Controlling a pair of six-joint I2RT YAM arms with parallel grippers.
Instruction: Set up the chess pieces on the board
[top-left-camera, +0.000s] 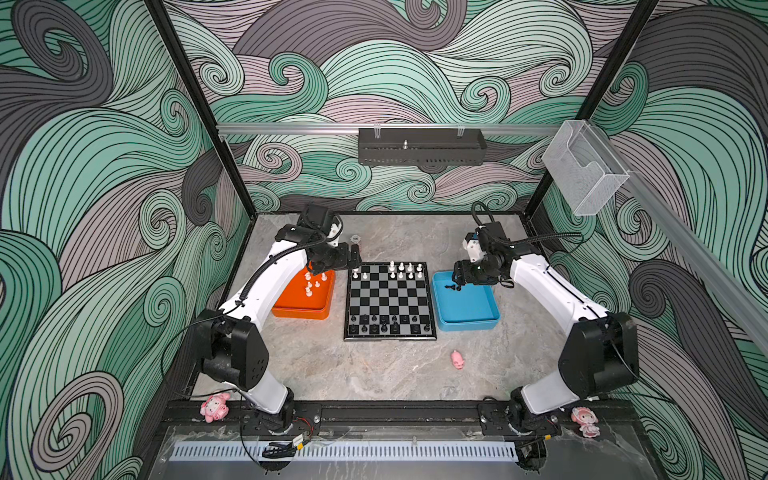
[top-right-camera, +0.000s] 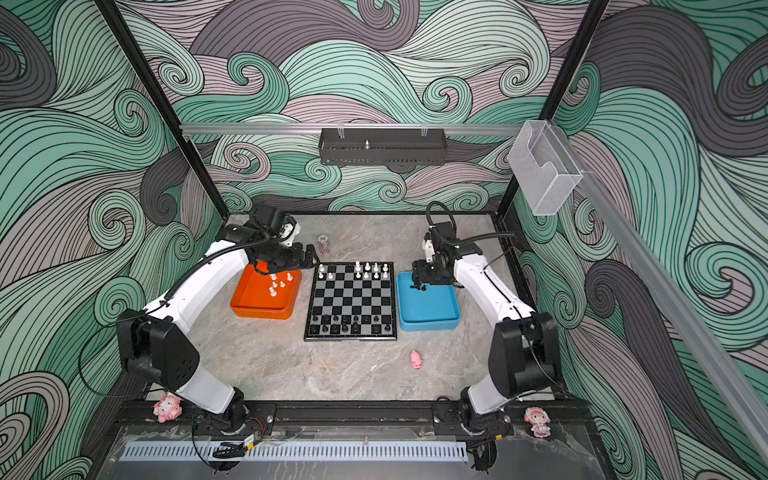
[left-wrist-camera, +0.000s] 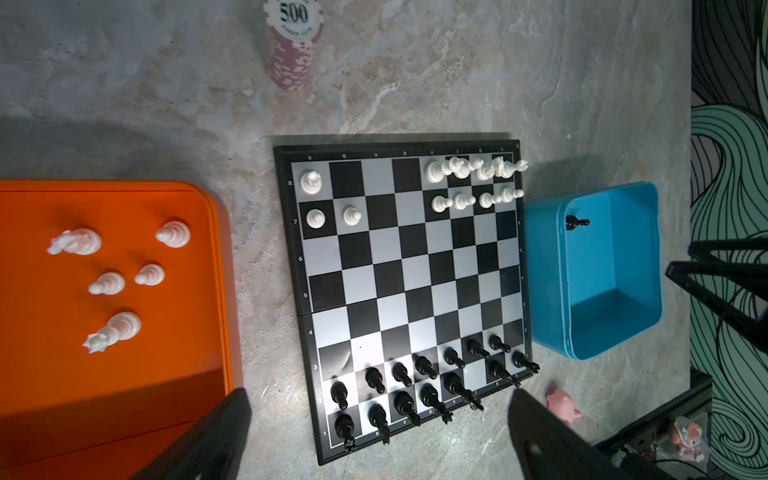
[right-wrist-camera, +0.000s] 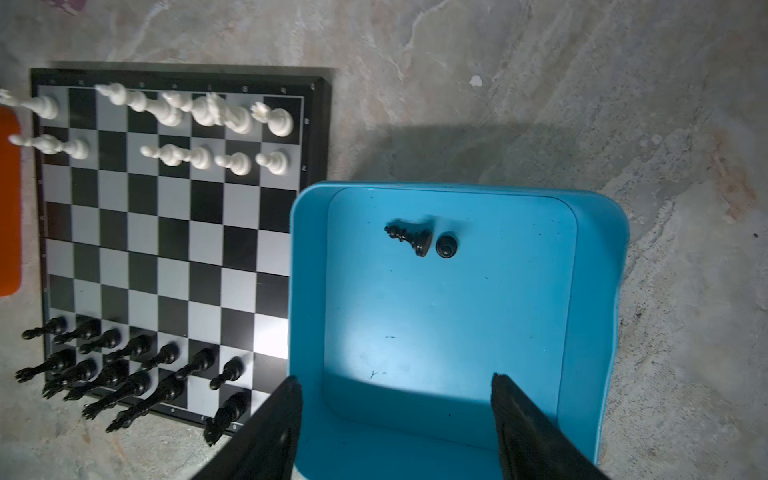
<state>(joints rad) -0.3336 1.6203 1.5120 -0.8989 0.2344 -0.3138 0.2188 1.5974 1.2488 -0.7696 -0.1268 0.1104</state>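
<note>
The board (top-left-camera: 388, 299) lies mid-table, with white chess pieces (top-left-camera: 401, 270) on its two far rows and black ones (top-left-camera: 388, 324) on its two near rows. Several white pieces (left-wrist-camera: 107, 284) lie in the orange tray (top-left-camera: 303, 307). In the blue tray (right-wrist-camera: 436, 332), a black piece (right-wrist-camera: 409, 237) lies on its side next to an upright black pawn (right-wrist-camera: 446, 246). My left gripper (top-left-camera: 355, 254) hangs open and holds nothing, between the orange tray's far corner and the board. Over the blue tray's far left part, my right gripper (right-wrist-camera: 395, 379) is open and holds nothing.
A stack of pink poker chips (left-wrist-camera: 293, 45) stands behind the board's far left corner. A pink pig figurine (top-left-camera: 457, 359) lies on the table in front of the blue tray. Two pink dolls (top-left-camera: 215, 407) (top-left-camera: 585, 422) sit on the front rail.
</note>
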